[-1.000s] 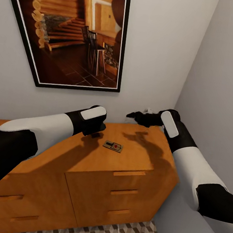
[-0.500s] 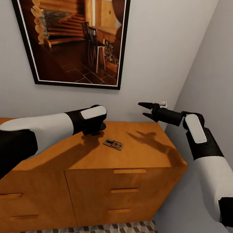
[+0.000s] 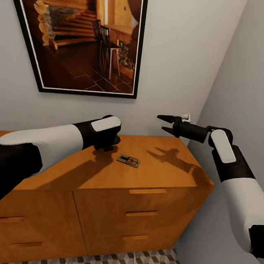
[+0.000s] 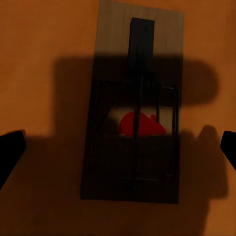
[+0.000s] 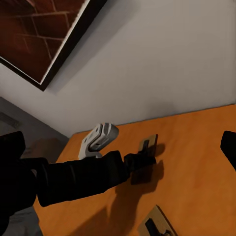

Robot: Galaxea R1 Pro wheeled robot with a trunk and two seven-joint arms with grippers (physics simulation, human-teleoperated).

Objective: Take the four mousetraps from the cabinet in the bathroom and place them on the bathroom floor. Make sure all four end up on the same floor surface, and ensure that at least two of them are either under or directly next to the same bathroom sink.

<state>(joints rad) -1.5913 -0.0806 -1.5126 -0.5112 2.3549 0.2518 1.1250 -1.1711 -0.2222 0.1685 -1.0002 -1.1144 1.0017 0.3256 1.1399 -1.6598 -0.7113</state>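
Head view: both arms reach over the orange wooden cabinet [image 3: 143, 178]. The left gripper [image 4: 118, 147] hangs spread above the small brown mousetrap [image 3: 128, 160] mid-top; the right gripper [image 3: 165, 124] gapes near the back edge.

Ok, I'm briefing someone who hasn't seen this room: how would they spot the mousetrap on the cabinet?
Find the wooden cabinet below the framed picture. On its flat top, near the middle, lies the mousetrap, a small tan board. Its dark wire frame and red spot set it apart from the bare wood around it.
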